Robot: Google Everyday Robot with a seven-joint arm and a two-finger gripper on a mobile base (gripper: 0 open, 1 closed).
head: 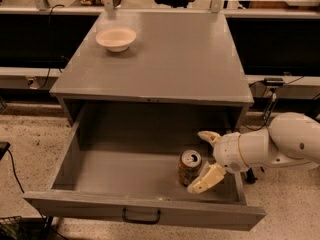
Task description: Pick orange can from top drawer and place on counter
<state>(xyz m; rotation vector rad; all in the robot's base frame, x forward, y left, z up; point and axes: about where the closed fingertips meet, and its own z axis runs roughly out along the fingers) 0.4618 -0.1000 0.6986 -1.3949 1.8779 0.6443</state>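
Top drawer (125, 171) pulled fully out, lower half of frame; dark handle (141, 217) on its front panel. Orange can (189, 167) stands upright on the drawer floor, lower right of centre, near the front right corner, silver top facing up. Gripper (196, 161) reaches in from the right edge of frame on a white arm (280, 144), down inside the drawer. Fingers spread wide: one (207, 135) behind and right of the can, the other (206, 178) at its front right side, can partly between them. Contact with the can not determinable. Counter (165, 59) above carries a cream bowl (116, 38), upper left.
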